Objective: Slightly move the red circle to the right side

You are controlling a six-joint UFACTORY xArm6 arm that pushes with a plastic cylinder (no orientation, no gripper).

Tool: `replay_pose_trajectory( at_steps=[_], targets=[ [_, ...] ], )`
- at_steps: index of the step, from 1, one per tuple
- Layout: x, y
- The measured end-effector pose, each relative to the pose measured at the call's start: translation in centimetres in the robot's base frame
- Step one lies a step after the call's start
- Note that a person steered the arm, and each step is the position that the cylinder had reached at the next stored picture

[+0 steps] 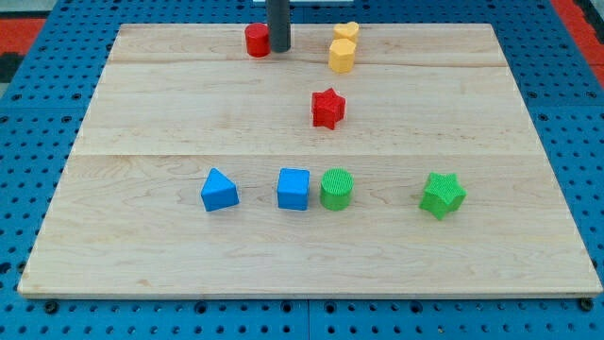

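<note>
The red circle (256, 41) sits near the view's top edge of the wooden board (142, 236), left of centre. My tip (279, 50) stands right beside it, on its right side, touching or nearly touching it. The dark rod rises out of the view's top. A red star (327, 108) lies lower and to the right of my tip.
A yellow heart (345, 32) and a yellow hexagon-like block (342, 56) stand close together right of my tip. Lower down lie a blue triangle (219, 190), a blue cube (293, 188), a green circle (336, 189) and a green star (442, 195).
</note>
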State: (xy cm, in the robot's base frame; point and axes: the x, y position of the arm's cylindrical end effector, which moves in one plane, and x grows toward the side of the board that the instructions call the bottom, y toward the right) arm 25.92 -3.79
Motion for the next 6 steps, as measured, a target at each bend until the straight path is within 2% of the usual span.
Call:
replay_pose_trajectory(
  at_steps=[1,2,3,4,5,6],
  targets=[
    [1.8,-4.5],
    [0.8,-7.6],
    [-2.3,-7.0],
    [-2.5,-6.2],
    [-3.8,-2.6],
    [-2.6,-3.5]
  ],
)
